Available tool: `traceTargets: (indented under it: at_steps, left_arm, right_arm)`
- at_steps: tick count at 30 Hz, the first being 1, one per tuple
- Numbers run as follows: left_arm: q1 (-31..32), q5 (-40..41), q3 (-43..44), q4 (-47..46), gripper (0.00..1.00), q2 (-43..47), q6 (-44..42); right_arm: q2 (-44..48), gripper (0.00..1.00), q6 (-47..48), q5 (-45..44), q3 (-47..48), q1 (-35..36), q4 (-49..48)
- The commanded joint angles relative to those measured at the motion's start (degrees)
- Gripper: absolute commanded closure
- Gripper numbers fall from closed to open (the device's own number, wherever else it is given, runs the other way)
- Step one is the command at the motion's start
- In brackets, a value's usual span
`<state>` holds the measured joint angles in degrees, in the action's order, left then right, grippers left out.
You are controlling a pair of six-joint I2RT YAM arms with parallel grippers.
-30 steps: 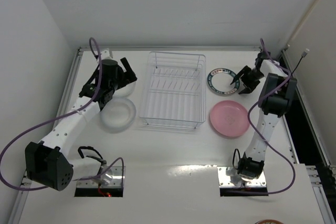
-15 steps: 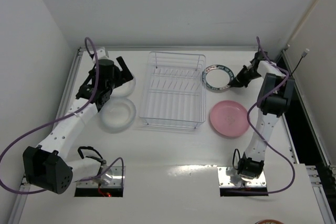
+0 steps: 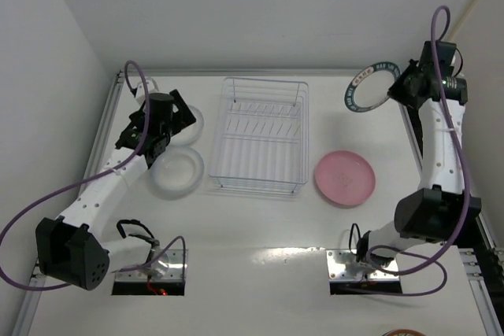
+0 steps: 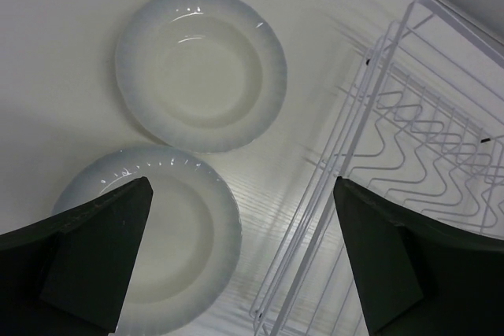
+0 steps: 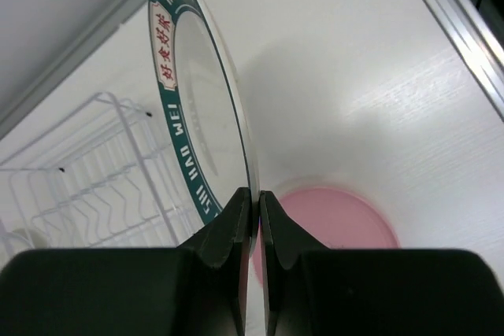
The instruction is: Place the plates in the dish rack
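Observation:
My right gripper is shut on the rim of the white plate with the dark patterned rim. It holds that plate on edge in the air at the back right. The pink plate lies flat on the table right of the white wire dish rack. Two white plates with pale blue-grey rims lie left of the rack, and the nearer one shows fully from above. My left gripper hangs open above them, holding nothing.
White walls close the table at the back and left. A metal rail runs along the right edge. The arm bases sit at the near edge.
My right gripper closed on the patterned plate's rim and lifted it off the table, up and to the right. The left arm drifted slightly, still open.

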<state>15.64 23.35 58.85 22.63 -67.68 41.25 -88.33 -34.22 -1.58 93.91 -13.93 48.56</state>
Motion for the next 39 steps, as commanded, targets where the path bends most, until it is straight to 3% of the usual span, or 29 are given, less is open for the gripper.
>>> traceTargets:
  at_steps: [1,8,13,16,21,39]
  left_arm:
    - [-0.52,3.36,3.2,0.66,0.0,-2.28,2.77]
    - [-0.52,2.84,4.61,0.13,0.0,-5.26,3.39]
    - [-0.52,3.36,4.61,1.8,0.0,-5.27,3.92]
    - [-0.52,3.89,4.61,1.8,0.0,-4.74,3.31]
    - [-0.52,3.89,4.61,1.8,0.0,-4.74,3.31]
    - [-0.52,3.89,4.08,2.33,0.0,-3.16,2.78]
  right_arm:
    - [0.0,1.0,0.03,-0.71,2.76,3.11,1.45]
    - [-4.02,1.0,1.96,-4.82,10.76,15.41,4.34]
    - [-13.94,1.0,2.49,-17.3,24.18,25.26,13.05]
    - [-16.6,1.0,2.49,-20.99,25.44,28.07,14.37]
    - [-20.03,1.0,2.49,-25.65,24.92,29.4,17.09]
    - [-31.45,1.0,3.54,-24.61,29.92,33.18,17.71]
